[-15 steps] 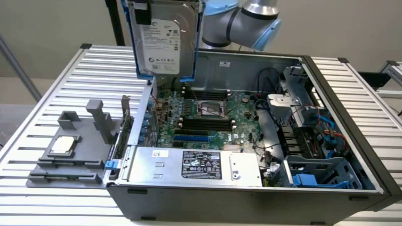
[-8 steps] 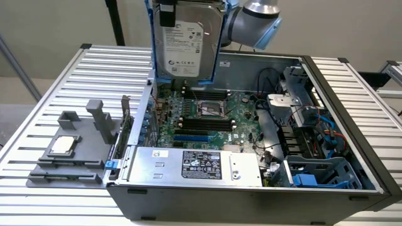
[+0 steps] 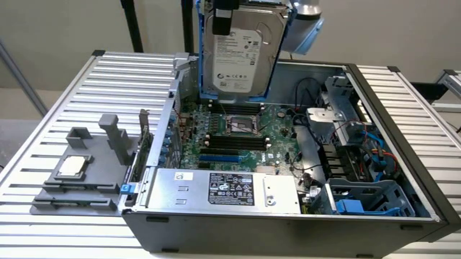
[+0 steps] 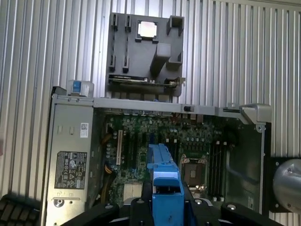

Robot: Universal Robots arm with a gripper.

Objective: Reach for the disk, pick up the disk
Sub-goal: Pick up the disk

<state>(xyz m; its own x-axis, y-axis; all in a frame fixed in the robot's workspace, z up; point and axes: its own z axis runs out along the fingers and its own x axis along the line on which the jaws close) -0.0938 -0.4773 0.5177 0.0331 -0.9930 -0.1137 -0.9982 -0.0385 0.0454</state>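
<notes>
1. The flat silver-grey hard disk with a white printed label and bright blue plastic rails (image 3: 241, 48) hangs upright above the open grey computer case (image 3: 288, 226), lifted clear of the green motherboard (image 3: 249, 132). Its label carries a round logo, barcodes and small print too fine to read.
2. The black gripper (image 4: 167, 207) is pinched on the disk: in the wrist view its fingers (image 4: 143, 207) press against both sides of the blue rail (image 4: 164, 181).
3. The silver power supply box (image 3: 223, 189) lies along the case's near edge; its black-and-white rating label cannot be read.
4. The empty grey drive cage (image 3: 367, 197) with a blue latch sits in the case corner at the exterior view's right, beside blue and orange cables (image 3: 374, 151).
5. Outside the case, at the exterior view's left, a dark grey fixture tray (image 3: 83, 178) on the ribbed metal table (image 3: 43, 162) holds a small square silver chip (image 3: 74, 165); open table surrounds it.
</notes>
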